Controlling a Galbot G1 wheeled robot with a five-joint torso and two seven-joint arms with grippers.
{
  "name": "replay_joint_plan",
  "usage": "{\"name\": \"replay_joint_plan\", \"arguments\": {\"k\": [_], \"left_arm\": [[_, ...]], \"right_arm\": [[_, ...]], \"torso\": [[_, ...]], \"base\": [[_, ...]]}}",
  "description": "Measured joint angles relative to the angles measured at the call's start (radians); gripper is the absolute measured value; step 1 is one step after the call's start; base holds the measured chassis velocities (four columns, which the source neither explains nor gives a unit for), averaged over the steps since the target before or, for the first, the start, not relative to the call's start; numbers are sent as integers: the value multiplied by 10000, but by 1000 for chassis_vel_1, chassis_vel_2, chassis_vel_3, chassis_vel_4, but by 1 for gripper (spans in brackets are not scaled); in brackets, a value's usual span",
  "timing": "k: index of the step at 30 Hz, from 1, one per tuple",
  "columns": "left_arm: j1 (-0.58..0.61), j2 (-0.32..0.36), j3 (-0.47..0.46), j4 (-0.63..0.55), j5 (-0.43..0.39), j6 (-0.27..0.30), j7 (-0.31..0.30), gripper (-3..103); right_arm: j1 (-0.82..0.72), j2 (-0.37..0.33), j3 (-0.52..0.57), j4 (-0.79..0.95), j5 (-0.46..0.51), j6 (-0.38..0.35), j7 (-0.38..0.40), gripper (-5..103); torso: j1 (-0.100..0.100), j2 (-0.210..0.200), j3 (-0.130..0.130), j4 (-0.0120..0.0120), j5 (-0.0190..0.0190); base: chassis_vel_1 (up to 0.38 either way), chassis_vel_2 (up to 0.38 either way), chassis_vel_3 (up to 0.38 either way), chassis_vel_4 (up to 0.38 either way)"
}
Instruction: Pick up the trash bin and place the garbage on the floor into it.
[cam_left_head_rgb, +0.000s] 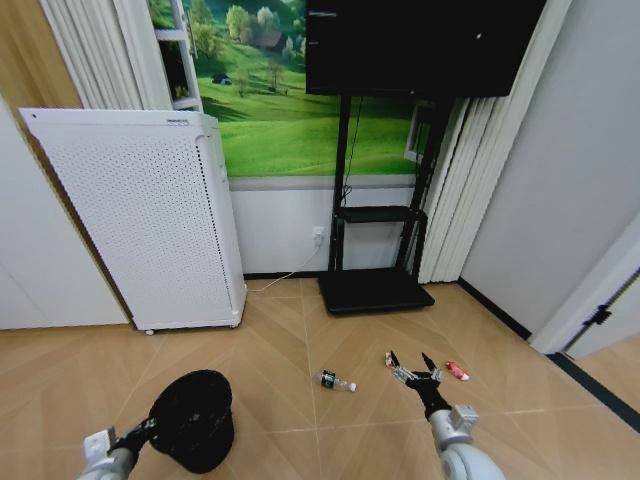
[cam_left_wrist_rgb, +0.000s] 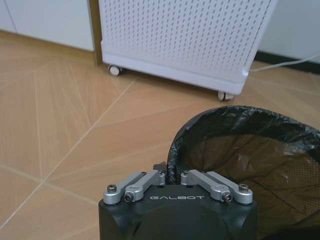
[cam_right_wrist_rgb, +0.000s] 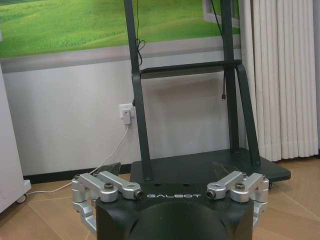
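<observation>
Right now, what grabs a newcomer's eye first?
The black trash bin at lower left, its bag-lined rim pinched by the left tool. The right tool hangs open above the floor among the litter: a clear bottle and two red wrappers.

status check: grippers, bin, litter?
Left gripper shut on trash bin rim. Right gripper open, above floor. Bottle and two red wrappers on floor, nothing blocking.
</observation>
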Motion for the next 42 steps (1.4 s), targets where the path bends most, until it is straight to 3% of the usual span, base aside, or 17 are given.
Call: {"name": "replay_joint_plan", "arguments": {"k": [2,3,4,5,6,7,9,16,21,24,26,27,29,30,32,36,42], "left_arm": [[-9,3,0,17,0,-101,25,8],[-55,25,16,61,2,-553,167,8],[-219,101,85,88,59,-1353,446,8],[-219,101,85,88,59,-1353,446,8],[-515,252,258,58,91,-2022,807,8],[-515,252,258,58,91,-2022,807,8],[-906,492,544,-90,101,-2627,1350,8],[-1189,731,852,-288,111,-3200,2262,8],[-1149,887,783,-341,147,-3912,2932,7],[-1109,944,701,-424,120,-4233,3341,7],[-1080,979,585,-510,46,-4600,3884,7],[-1080,979,585,-510,46,-4600,3884,7],[-1208,1185,546,-653,-216,-4752,4121,7],[-1331,1320,550,-717,-347,-4752,4124,7],[-1480,1499,579,-770,-479,-4731,4104,7],[-2086,2108,745,-738,-764,-4573,3889,7],[-2589,2818,1036,-564,-1072,-4420,3363,7]], "right_arm": [[4,3,-8,1,-8,0,1,100],[6,14,-26,-2,-37,0,3,100],[-14,35,-58,-26,-108,0,3,100],[-14,35,-58,-26,-108,0,3,100],[-29,76,-93,-49,-197,0,3,100],[-29,76,-93,-49,-197,0,3,100],[-40,130,-123,-50,-250,-5,1,100],[18,127,-140,-104,-268,-47,1,100],[71,135,-228,-211,-419,-86,88,100],[-13,149,-262,-76,-389,-680,316,100],[-160,-56,-466,173,-17,-1731,472,100],[-160,-56,-466,173,-17,-1731,472,100],[-171,-588,-702,464,800,-3234,315,100],[-22,-821,-801,496,1280,-3627,249,100],[203,-1059,-913,495,1759,-3961,263,100],[995,-1781,-1428,10,2846,-4389,269,100],[2175,-2172,-2387,-1189,2705,-4099,-77,100]], "torso": [[0,0,0,1,0],[0,0,1,2,-3],[0,0,1,2,-3],[0,0,1,2,-3],[0,0,1,0,-3],[0,0,1,0,-3],[0,0,1,0,3],[1,0,2,-3,-1],[1,0,2,3,0],[0,0,2,0,0],[1,-1,2,1,-1],[1,-1,2,1,-1],[0,0,1,-1,-1],[1,0,1,-1,-1],[0,0,1,0,0],[1,0,1,-1,0],[1,0,2,0,-1]], "base": [[0,0,0,0],[0,0,0,0],[0,0,0,0],[0,0,0,0],[0,0,0,0],[0,0,0,0],[0,0,0,0],[0,0,0,0],[0,0,0,0],[0,0,0,0],[0,0,0,0],[0,0,0,0],[0,0,0,0],[0,0,0,0],[0,0,0,0],[0,0,0,0],[0,0,0,0]]}}
